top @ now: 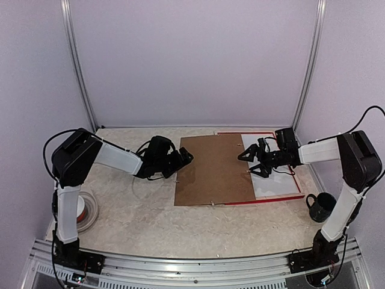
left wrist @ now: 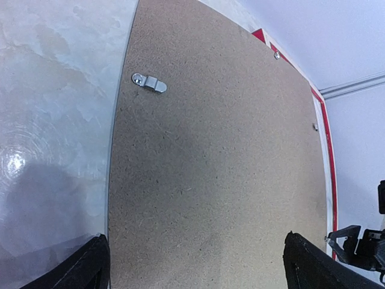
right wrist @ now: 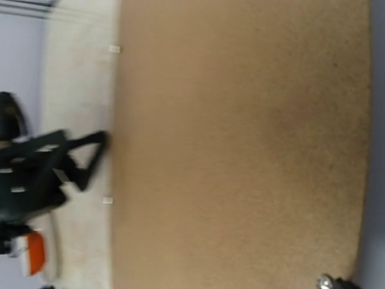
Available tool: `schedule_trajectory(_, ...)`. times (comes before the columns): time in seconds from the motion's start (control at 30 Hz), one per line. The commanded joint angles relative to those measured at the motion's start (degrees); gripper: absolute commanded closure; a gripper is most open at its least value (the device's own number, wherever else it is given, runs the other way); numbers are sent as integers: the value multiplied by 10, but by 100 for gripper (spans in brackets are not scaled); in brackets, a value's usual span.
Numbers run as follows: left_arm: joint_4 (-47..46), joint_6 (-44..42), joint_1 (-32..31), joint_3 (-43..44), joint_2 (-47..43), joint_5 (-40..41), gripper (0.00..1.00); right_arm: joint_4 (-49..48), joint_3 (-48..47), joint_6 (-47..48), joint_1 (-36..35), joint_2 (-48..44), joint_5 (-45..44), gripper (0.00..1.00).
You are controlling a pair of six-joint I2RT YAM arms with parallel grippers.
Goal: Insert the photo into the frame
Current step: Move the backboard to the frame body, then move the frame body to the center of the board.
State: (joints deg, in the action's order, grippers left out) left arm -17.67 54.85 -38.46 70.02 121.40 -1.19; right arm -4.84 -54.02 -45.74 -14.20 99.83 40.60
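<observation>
Spread right claw [top: 248,162] above red frame [top: 271,199], spread left claw [top: 184,165] beside brown board [top: 213,171]

Your table [top: 138,217], pale and marbled, carries a brown backing board [top: 213,168] at its middle, overlapping a red frame [top: 271,199] toward the right. You also have a white plate near the left edge and a dark mug [top: 322,206] at the right.

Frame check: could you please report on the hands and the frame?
Left hand open, right hand open. Frame flat, brown backing board lying over part of it. Photo not in sight.
</observation>
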Motion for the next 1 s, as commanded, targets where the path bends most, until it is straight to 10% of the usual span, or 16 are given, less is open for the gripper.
schedule_trajectory(0.0, 47, 40, -37, -24, 45, -124, 1, 60, -18, 58, -14, 22, -20, 1)
schedule_trajectory(0.77, 37, 41, -22, -68, 2, -123, 1, 232, -49, 115, -4, -46, -231, 1)
schedule_trajectory(0.97, 37, 41, -23, -69, -4, -119, 1, 155, -7, 75, 16, -69, -153, 1)
